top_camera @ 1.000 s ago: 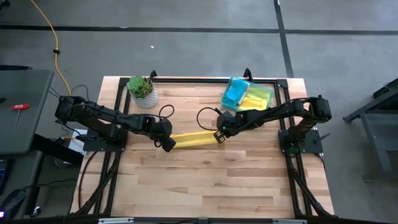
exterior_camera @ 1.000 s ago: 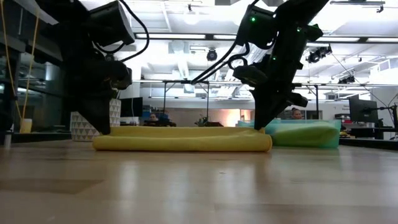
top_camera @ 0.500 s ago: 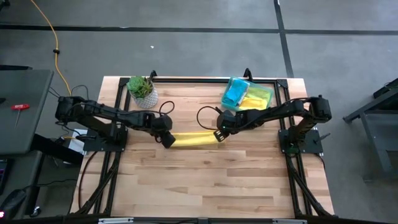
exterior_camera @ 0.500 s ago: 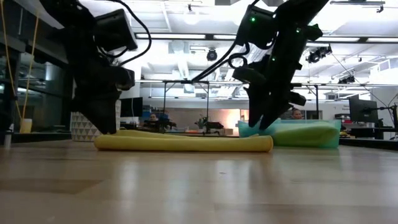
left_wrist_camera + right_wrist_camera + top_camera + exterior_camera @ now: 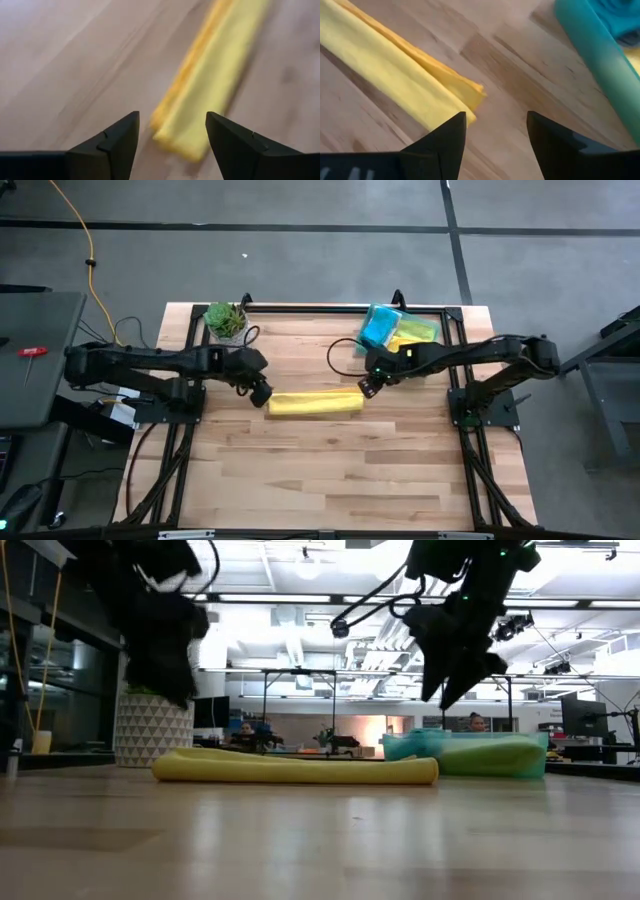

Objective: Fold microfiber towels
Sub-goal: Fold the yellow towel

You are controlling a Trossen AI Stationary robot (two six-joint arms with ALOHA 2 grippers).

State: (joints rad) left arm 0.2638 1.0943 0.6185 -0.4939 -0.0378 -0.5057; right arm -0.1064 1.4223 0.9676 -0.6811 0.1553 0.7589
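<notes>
A folded yellow microfiber towel [image 5: 295,769] lies flat as a long low strip on the wooden desk [image 5: 320,840]. The left hand [image 5: 168,665] and the right hand [image 5: 452,665] both hang above its two ends, clear of the cloth. Behind it stand a white patterned plant pot [image 5: 152,728] and a translucent green tray [image 5: 480,755].

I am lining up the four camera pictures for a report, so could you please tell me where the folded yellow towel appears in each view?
High view: folded yellow towel lies mid-table between the two grippers.
Low view: it is the long flat roll on the tabletop, left of centre.
Left wrist view: its end lies beyond the open fingers.
Right wrist view: its other end lies beyond the fingers.
Shared landmark: the green tray, seen in the high, low and right wrist views.
</notes>
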